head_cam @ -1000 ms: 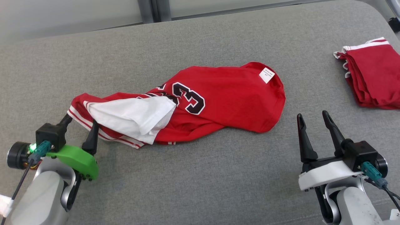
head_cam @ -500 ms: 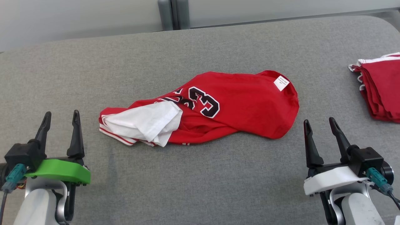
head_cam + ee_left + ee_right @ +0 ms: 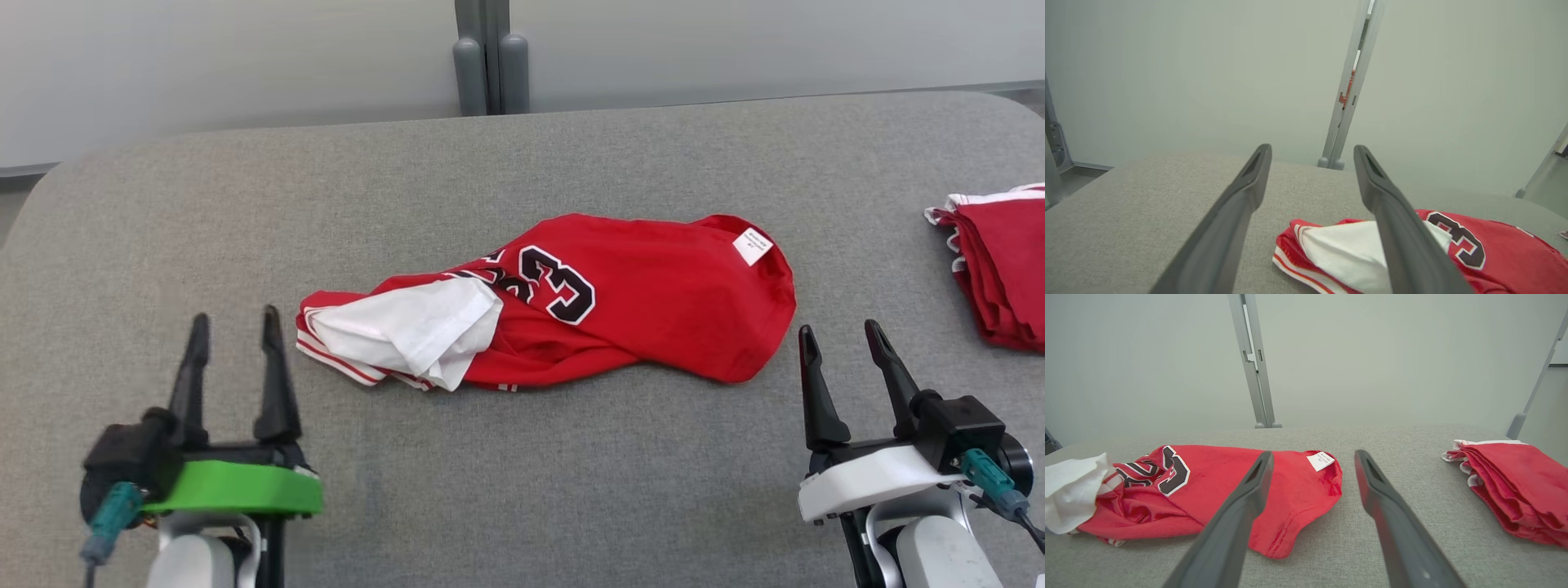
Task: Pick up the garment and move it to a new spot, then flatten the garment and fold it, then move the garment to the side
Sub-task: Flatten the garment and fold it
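Released a second before, the garment (image 3: 653, 302) lay crumpled mid-worktop (image 3: 522, 474), its striped end free. The left gripper (image 3: 234, 315) had drawn back clear of it, jaws spread and empty. The right gripper (image 3: 839, 327), jaws also apart, stood near its hem.

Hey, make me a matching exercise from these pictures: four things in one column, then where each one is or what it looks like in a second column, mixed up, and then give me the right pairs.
Column one:
1. crumpled red jersey
2. folded red garments
3. left gripper
4. right gripper

Column two:
A. open, on a white mount, lower right of the head view
B. at the right edge of the grey surface
C. lying loose in the middle of the grey surface
D. open, on a green mount, lower left of the head view

Pairs: 1-C, 2-B, 3-D, 4-A.
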Robot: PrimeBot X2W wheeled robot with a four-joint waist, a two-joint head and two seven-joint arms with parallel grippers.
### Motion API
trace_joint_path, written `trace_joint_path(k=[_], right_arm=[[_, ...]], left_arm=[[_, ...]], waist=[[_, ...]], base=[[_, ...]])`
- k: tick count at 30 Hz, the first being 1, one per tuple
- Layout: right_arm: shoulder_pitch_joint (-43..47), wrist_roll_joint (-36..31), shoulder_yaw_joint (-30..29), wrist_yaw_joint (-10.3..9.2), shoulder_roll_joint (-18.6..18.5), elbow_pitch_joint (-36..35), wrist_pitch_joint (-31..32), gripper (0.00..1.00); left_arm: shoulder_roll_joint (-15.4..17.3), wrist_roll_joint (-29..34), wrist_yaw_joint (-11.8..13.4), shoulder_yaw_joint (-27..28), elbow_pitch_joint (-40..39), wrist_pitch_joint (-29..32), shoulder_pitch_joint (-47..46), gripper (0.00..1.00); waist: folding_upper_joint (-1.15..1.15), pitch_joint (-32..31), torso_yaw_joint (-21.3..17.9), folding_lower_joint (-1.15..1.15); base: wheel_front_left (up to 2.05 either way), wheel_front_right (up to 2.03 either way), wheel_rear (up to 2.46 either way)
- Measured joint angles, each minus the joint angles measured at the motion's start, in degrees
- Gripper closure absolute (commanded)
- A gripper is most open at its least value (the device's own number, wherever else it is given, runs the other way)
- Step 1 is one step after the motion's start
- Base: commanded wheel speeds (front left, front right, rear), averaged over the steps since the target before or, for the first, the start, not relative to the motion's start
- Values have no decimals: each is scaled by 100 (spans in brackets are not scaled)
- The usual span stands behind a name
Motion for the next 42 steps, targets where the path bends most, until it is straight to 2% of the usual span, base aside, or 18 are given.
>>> trace_joint_path(k=[4,8,11,20,23,30,34,35,36,42], right_arm=[[32,23,48,0,-5,79,-1,0],[69,37,121,0,-48,252,-1,0],[28,108,196,0,-109,668,8,0],[-1035,925,385,-1,-86,1844,1124,0],[-1280,960,441,-1,-79,2221,1348,0],[-1636,1328,735,-1,-91,2778,1321,0],[-1926,1529,1076,-1,-157,2866,1150,0],[-2004,1584,1150,-1,-175,2867,1078,91],[-2052,1612,1211,-1,-203,2863,1007,100],[-2124,1694,1163,-1,-450,2521,285,100]], left_arm=[[-36,140,-7,-447,281,1,148,0],[-36,109,-7,-453,369,0,152,0],[-37,97,-7,-442,370,1,152,0],[-37,114,-8,-482,304,0,141,0],[-40,104,-8,-589,325,0,129,0],[-41,87,-8,-636,331,0,97,0],[-41,88,-8,-636,311,0,43,0],[-41,88,-8,-635,309,1,36,0],[-41,89,-8,-638,309,0,30,0],[-41,100,-8,-632,308,1,7,0]], waist=[[0,-87,-50,0],[0,-115,-112,0],[0,-95,-135,0],[0,71,-69,0],[0,120,23,0],[0,240,243,0],[0,337,317,0],[0,361,333,0],[0,377,345,0],[0,400,423,0]], base=[[0,0,0],[0,0,0],[0,0,0],[0,0,0],[0,0,0],[0,0,0],[0,0,0],[0,0,0],[0,0,0],[0,0,0]])
